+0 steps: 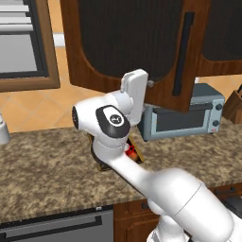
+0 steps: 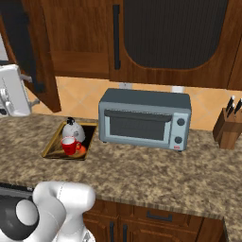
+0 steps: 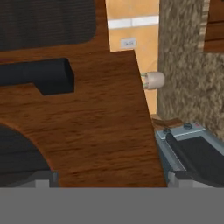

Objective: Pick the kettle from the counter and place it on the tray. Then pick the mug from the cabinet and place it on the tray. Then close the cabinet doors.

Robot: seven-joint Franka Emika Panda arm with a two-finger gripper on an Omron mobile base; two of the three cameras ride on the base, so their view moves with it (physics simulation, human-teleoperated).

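Overhead, the cabinet fills the top of the right base view, dark reddish wood. One of the cabinet doors hangs open across the upper middle of the left base view, its black bar handle running down the right side of it; in the hand view that same door covers the left and centre of the frame. The counter stretches across the lower half of the right base view in speckled brown granite. A grey toaster oven stands on it at centre frame. Left of the oven, the tray lies flat on the counter, with the kettle at its far side and the red mug just in front of it, both on the tray. The gripper sits at upper centre of the left base view, close against the open door's lower edge, its jaws spread wide and holding nothing. A knife block stands at the right edge.
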